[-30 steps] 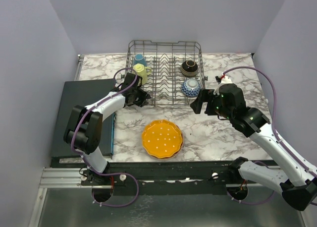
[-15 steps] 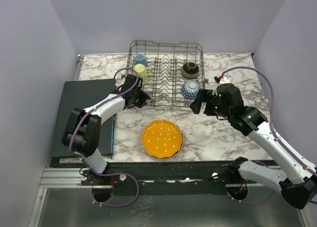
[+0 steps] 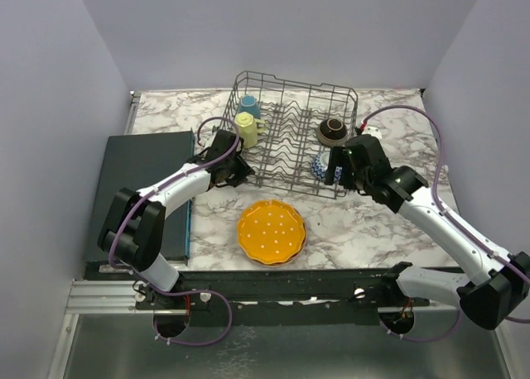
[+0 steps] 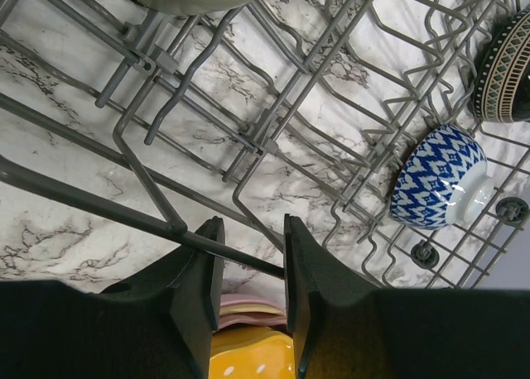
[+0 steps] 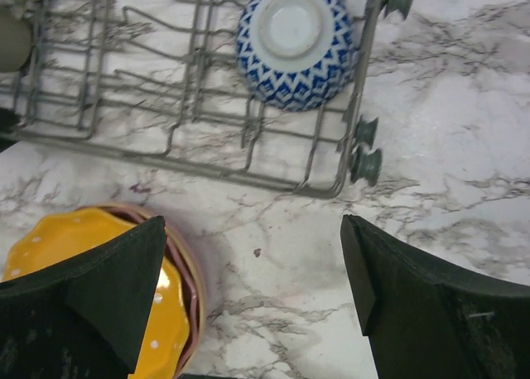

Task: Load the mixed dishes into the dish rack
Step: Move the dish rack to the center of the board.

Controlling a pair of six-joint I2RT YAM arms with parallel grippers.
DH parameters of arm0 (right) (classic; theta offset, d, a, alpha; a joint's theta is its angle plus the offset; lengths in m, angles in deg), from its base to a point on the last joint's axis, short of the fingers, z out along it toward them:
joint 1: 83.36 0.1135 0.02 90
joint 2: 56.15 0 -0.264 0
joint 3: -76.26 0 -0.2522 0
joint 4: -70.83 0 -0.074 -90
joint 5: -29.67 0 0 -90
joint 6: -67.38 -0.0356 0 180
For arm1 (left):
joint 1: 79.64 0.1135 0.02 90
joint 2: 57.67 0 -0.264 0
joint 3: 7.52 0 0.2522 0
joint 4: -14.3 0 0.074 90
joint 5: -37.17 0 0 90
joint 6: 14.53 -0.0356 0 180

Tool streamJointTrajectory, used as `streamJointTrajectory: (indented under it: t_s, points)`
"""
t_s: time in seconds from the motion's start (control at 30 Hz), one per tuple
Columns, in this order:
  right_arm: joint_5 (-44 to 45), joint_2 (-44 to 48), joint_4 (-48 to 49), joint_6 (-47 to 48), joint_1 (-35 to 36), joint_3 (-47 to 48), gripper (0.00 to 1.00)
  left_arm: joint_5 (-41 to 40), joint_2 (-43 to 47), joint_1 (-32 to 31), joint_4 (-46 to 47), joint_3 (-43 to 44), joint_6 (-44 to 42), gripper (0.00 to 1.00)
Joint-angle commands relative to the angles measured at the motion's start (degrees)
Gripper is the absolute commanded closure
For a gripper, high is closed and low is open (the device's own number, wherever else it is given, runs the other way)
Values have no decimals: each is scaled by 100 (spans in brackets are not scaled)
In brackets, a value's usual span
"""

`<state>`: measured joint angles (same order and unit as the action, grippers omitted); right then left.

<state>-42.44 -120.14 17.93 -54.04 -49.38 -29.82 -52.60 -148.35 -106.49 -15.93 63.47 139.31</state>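
The grey wire dish rack (image 3: pixel 294 81) sits skewed on the marble at the back. It holds a blue mug (image 3: pixel 248 104), a yellow mug (image 3: pixel 247 129), a dark brown bowl (image 3: pixel 333 131) and a blue-patterned bowl (image 4: pixel 439 179). My left gripper (image 3: pixel 240 174) is shut on the rack's near-left rim wire (image 4: pixel 99 205), which crosses between its fingers. My right gripper (image 3: pixel 335 168) hangs open over bare marble by the rack's near-right corner, partly hiding the patterned bowl from above. An orange white-dotted scalloped plate (image 3: pixel 271 232) tops a stack of pinkish plates (image 5: pixel 192 288) in front.
A dark flat mat (image 3: pixel 137 189) lies at the left, beside my left arm. Purple cables loop over both arms. Grey walls close in the table on three sides. The rack's small round feet (image 5: pixel 364 160) rest on the marble near my right gripper.
The rack has shifted right and turned, held by my left gripper, which moved only a little. My right gripper has moved down toward the rack's near-right corner.
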Motion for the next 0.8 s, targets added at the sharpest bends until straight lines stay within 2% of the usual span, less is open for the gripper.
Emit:
streamJointTrajectory:
  t_s: [0.0,0.47,0.77]
  points:
    - [993,-421,-275,-76,-222,326,9,504,130,-417,-832,-84,-1757,100]
    - [558,-1323,404,135,-1472,612,23,21,-247,-264,-1375,655,-2158,100]
    - [182,-1575,714,42,-1697,555,29,-165,-649,-62,-1575,1242,-2440,100]
